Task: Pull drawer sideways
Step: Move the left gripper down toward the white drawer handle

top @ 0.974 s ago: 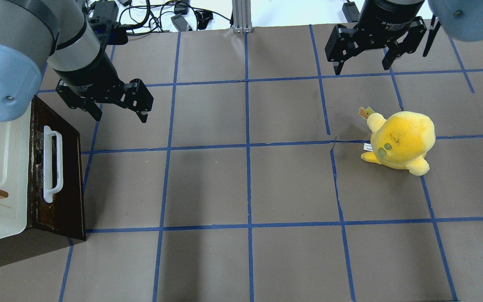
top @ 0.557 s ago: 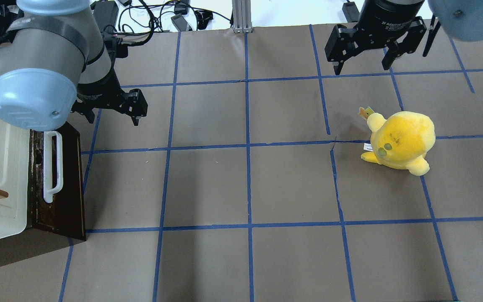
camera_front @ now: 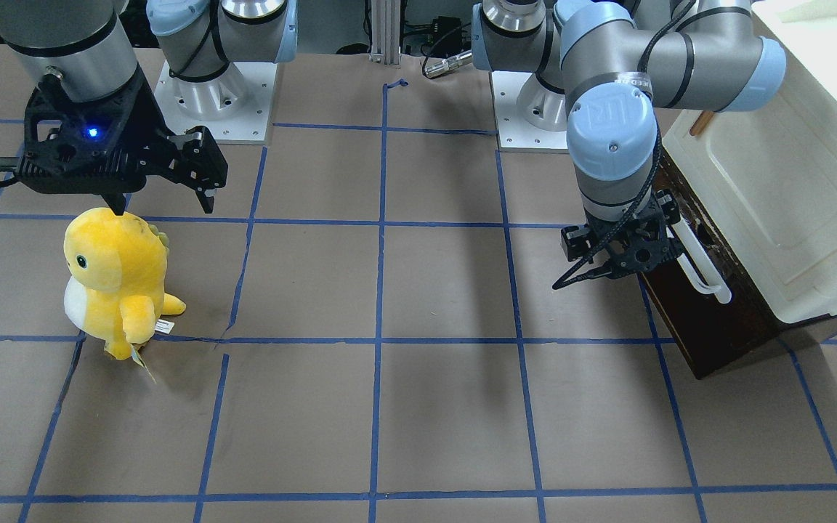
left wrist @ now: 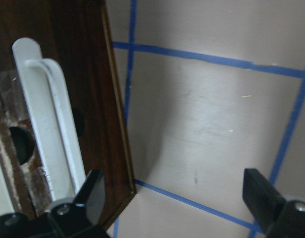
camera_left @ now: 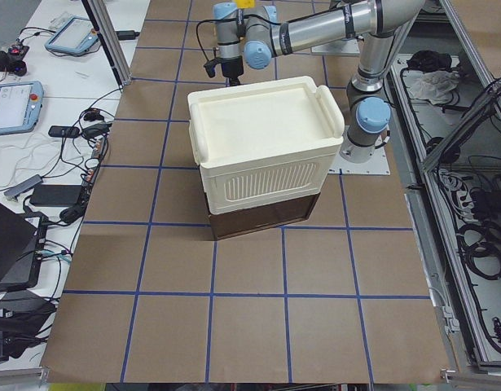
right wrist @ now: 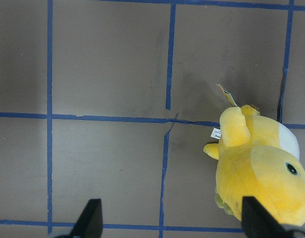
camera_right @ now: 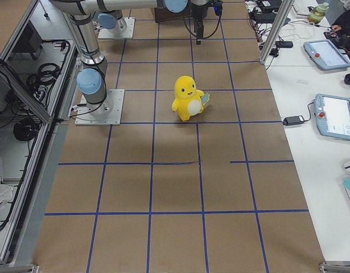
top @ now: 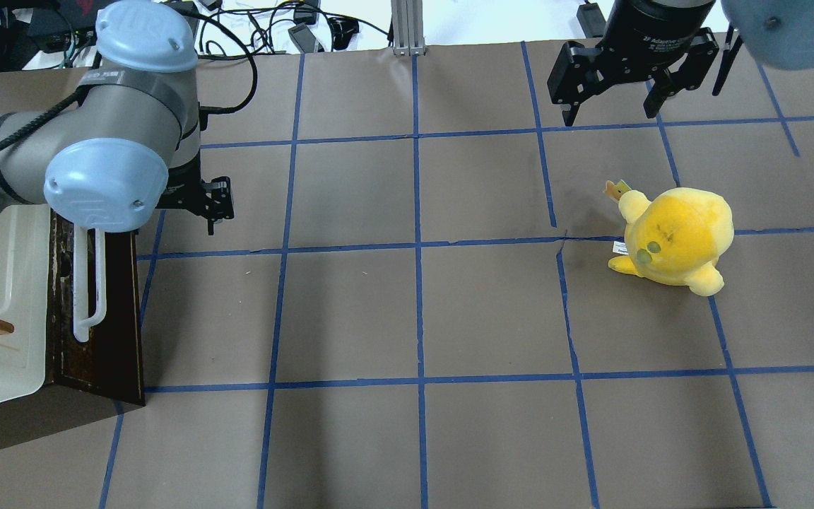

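Left gripper (top: 205, 206) hangs near the drawer's (top: 121, 318) white handle (top: 102, 283); right gripper (top: 610, 113) spread wide beyond the yellow plush (top: 675, 240)

Brown worktop (top: 350, 311), blue grid lines.
Dark brown drawer (top: 116, 318), white handle (left wrist: 50, 129); yellow plush (top: 675, 237), white belly.

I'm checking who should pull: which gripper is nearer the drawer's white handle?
Left. The left gripper sits beside the handle; the right gripper is far off, near the plush toy.
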